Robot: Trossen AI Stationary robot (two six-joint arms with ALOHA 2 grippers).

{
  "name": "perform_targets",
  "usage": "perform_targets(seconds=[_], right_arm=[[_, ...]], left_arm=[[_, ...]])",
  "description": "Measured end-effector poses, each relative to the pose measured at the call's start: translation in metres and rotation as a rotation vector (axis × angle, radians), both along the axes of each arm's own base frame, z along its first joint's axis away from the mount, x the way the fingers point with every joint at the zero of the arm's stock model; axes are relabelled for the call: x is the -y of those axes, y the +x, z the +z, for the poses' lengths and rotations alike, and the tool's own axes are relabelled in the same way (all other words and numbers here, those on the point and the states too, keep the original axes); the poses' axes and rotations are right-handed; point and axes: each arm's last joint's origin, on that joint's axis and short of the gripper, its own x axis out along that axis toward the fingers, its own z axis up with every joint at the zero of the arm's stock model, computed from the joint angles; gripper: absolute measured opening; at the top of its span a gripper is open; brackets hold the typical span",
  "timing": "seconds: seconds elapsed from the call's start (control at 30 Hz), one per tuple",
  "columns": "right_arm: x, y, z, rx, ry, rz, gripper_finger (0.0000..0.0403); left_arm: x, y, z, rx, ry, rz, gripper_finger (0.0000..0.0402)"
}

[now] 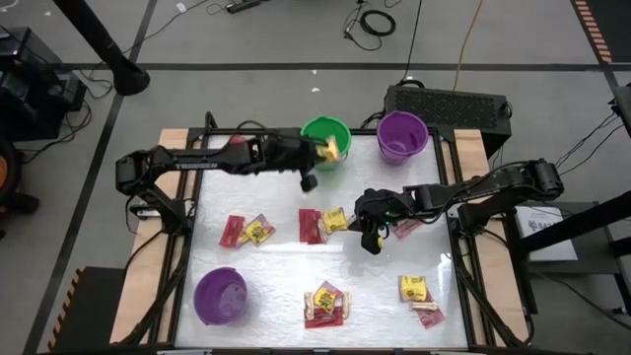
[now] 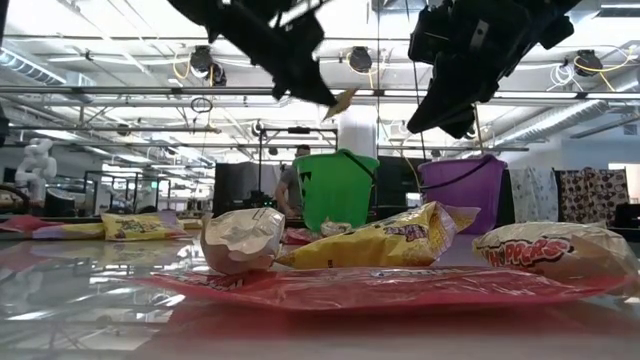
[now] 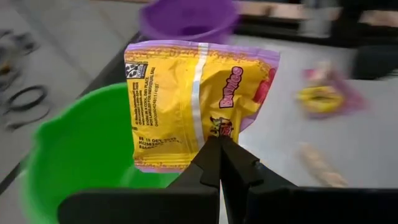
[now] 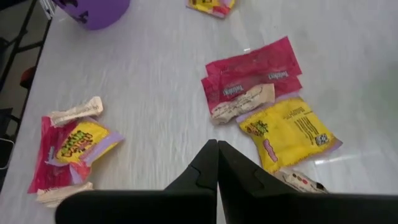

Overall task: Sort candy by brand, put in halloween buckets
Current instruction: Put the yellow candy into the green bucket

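Three round plastic buckets stand on the glossy white table (image 1: 276, 286) — a bright green bucket (image 1: 317, 133) and a purple bucket (image 1: 401, 136) at the far edge, another purple pail (image 1: 219, 296) at the near left corner. The left gripper (image 3: 219, 144) hangs over the green bucket's rim, fingers clamped on a yellow crinkled candy packet (image 3: 180, 99). The right gripper (image 4: 217, 149), fingers pressed together and empty, hovers mid-table above flat red packets (image 4: 252, 78) — a small tan wrapped piece (image 4: 242, 102) lies on them.

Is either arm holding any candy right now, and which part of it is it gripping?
The left gripper holds a yellow packet by one edge, over the green bucket. The right gripper is shut above the table, holding nothing.
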Motion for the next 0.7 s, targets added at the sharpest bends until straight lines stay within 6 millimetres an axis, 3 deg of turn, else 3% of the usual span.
perform_targets(seconds=[0.27,0.7], right_arm=[[0.002,0.002,0.002,0.035,-0.045,-0.056,0.0],[0.002,0.002,0.002,0.035,-0.046,-0.059,0.0]], left_arm=[[-0.049,-0.006,-0.018,-0.011,-0.033,0.099,0.0001],[-0.057,-0.005,-0.02,0.002,0.007,0.165,0.0077]])
